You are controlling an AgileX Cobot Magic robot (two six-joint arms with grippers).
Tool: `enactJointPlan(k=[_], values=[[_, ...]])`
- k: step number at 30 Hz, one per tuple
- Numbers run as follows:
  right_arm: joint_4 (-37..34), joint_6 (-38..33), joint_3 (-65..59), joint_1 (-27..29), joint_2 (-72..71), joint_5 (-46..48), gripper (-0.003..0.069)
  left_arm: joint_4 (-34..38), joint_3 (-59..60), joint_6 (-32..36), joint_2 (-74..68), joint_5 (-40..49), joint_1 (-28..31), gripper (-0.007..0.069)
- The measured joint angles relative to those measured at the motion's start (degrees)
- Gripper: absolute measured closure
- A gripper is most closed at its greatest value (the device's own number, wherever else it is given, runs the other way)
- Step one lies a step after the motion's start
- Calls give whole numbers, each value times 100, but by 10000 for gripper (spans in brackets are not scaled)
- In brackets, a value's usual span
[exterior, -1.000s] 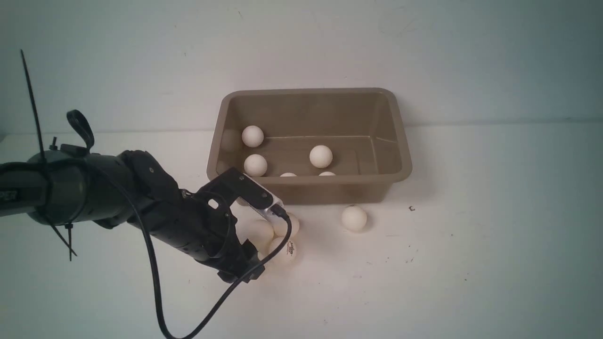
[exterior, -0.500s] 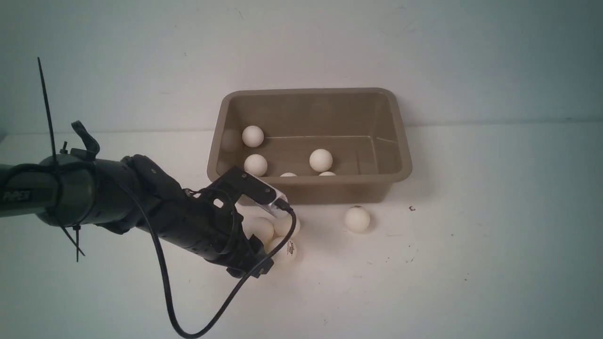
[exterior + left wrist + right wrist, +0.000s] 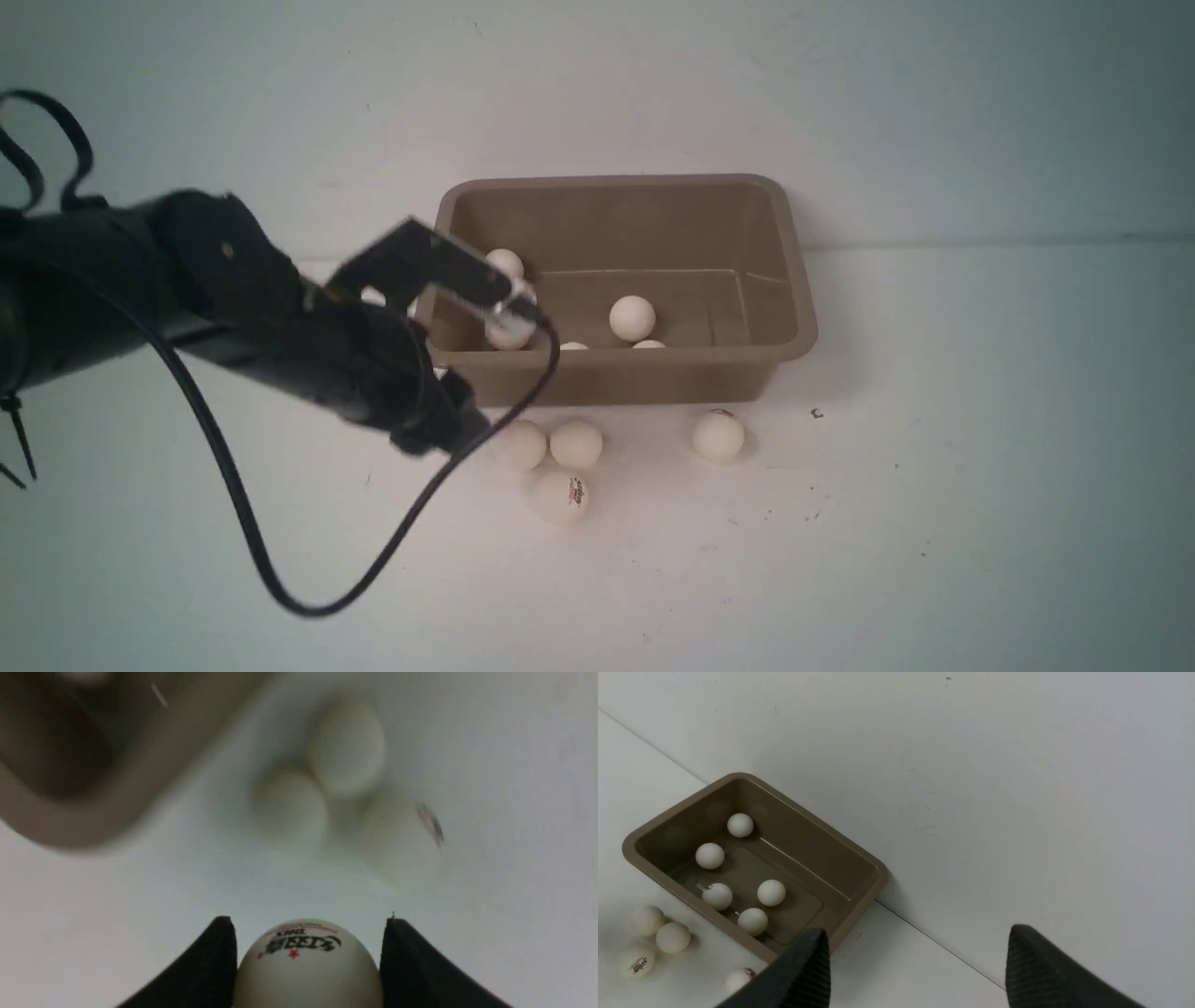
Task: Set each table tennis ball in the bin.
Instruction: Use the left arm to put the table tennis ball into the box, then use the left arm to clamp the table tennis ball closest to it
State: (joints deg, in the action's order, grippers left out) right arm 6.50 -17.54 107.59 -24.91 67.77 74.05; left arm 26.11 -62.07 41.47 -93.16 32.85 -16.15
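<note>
Left wrist view: the left gripper (image 3: 308, 920) is clamped on a white table tennis ball (image 3: 306, 970). One black finger (image 3: 210, 966) presses on each side, and the ball's printed logo faces the camera. Beyond it, blurred, three more balls sit bunched on the white table (image 3: 514, 882), near a corner of the bin (image 3: 93, 821).

In the front view the tan bin stands against the wall (image 3: 840, 93), and five inner balls (image 3: 632, 317) show inside it, two of them only as tops over the near rim. Taking the bin as the dial's centre, the loose trio (image 3: 576, 442) lies between six and seven o'clock, close to the near wall, with the logo-marked one (image 3: 560, 497) nearest the camera. A lone ball (image 3: 717, 436) rests at five o'clock. The left arm (image 3: 233, 308) reaches in from eight o'clock, raised off the table, its wrist block overlapping the bin's rim at nine o'clock. The arm hides the gripped ball here.

In the right wrist view the right gripper (image 3: 918, 931) is released, its jaws wide apart with nothing between them.
</note>
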Motion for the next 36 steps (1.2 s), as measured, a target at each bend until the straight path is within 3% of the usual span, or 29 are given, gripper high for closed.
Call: enactJointPlan(k=[6, 12, 16, 21, 23, 24, 30, 34, 36], values=[[12, 10, 0, 0, 0, 0, 197, 5, -947, -20, -240, -299, 0, 272], [-48, 15, 0, 0, 0, 0, 197, 0, -2259, 79, -1439, -239, 0, 272], [-122, 15, 0, 0, 0, 0, 197, 0, -3031, 624, -2183, 175, 0, 272], [-155, 15, 0, 0, 0, 0, 197, 176, -3539, 1118, -2689, 460, 0, 169], [-155, 15, -4, 0, 0, 0, 197, 219, -3709, 1171, -2825, 487, 0, 63], [-155, 15, -4, 0, 0, 0, 197, 212, -3764, 1171, -2827, 560, 0, 45], [-157, 8, -4, 0, 0, 0, 197, -21, -4297, 398, -2454, 1722, 16, 21], [-162, 8, -4, 0, 0, 0, 197, -525, -4422, -566, -1932, 3427, 10, 71], [-168, 8, -4, 0, 0, 0, 197, -586, -4291, -843, -1880, 3644, -2, 88]])
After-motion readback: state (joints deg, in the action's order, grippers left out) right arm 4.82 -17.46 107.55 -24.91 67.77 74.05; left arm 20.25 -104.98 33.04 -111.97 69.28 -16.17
